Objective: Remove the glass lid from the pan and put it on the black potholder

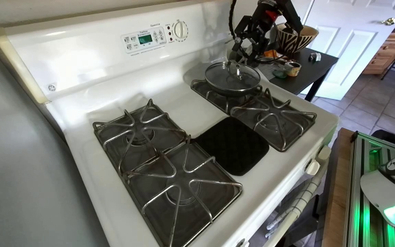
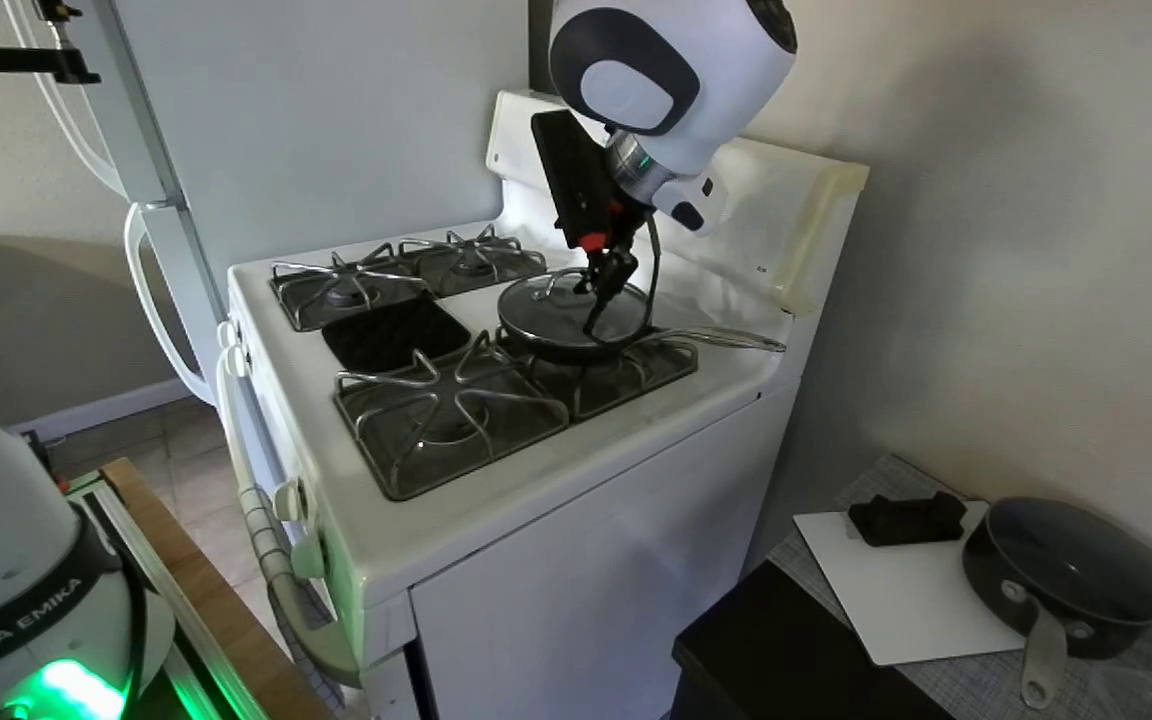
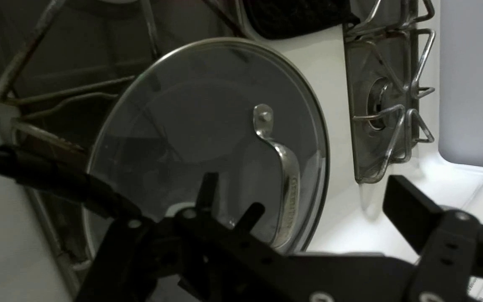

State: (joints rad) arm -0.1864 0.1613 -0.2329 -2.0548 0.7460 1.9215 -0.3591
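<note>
Glass lid [image 3: 199, 117] under my gripper [image 3: 315, 201], fingers [image 3: 413, 216] apart, metal handle [image 3: 292, 188] showing between; it sits on the pan [image 1: 231, 93]. I'd centre, close squarely, lift level, then head left, in an exterior view, to the black potholder [image 2: 396, 336].

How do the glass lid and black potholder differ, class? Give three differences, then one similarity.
The glass lid is round; the black potholder is squarish with rounded corners. The lid is see-through; the potholder is opaque. The lid sits on the pan; the potholder lies between burner grates. Both are on the stove.
</note>
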